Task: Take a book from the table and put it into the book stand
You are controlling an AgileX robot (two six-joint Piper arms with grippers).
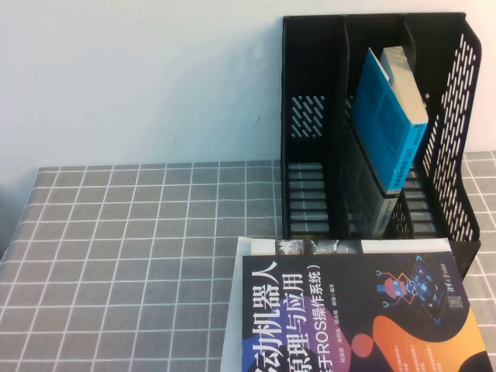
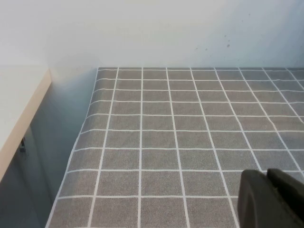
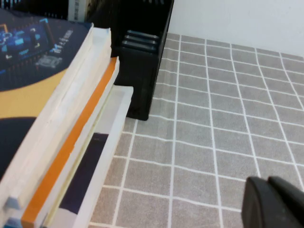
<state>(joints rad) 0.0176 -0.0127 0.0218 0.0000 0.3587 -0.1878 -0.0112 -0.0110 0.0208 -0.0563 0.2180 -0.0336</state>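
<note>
The book [image 1: 349,318], dark navy with big white Chinese title and an orange swirl, lies flat on the table [image 1: 116,248] at the front right, just before the book stand [image 1: 310,116]. Neither gripper appears in the high view. In the left wrist view my left gripper [image 2: 267,175] hovers shut and empty over bare grid cloth. Beside the book's page edge [image 3: 61,99] and the book stand's corner [image 3: 142,61], my right gripper [image 3: 268,183] is shut on nothing, over the cloth to the right of the books.
A thick bright-blue book [image 1: 391,124] leans inside the stand's middle compartment. A white book [image 1: 232,310] lies under the dark one, sticking out on its left. The table's left edge drops off beside a beige shelf [image 2: 19,104]. A pale wall stands behind.
</note>
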